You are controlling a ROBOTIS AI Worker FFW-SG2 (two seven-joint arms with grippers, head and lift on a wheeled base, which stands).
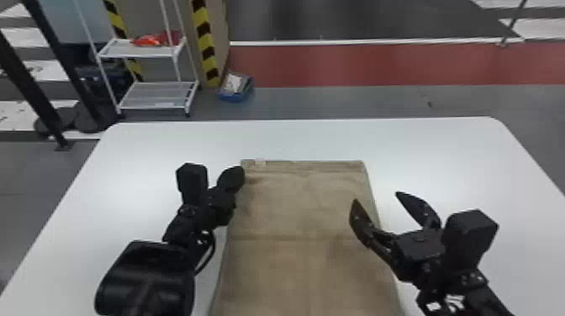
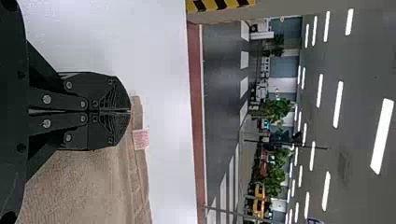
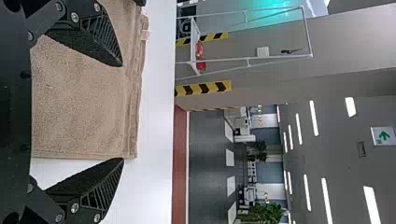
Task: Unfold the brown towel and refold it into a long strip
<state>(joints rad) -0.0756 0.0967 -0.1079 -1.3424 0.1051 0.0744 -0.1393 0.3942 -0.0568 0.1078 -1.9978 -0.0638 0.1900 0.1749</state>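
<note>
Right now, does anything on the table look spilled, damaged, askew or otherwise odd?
Nothing stands out. The brown towel lies spread on the table; the shallow creases near its far edge and the small label there look ordinary.

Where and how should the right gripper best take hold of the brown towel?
Probably by pinching the brown towel at its right edge near the far corner, from the right: it lies flat there, and the open right gripper straddles that edge.
</note>
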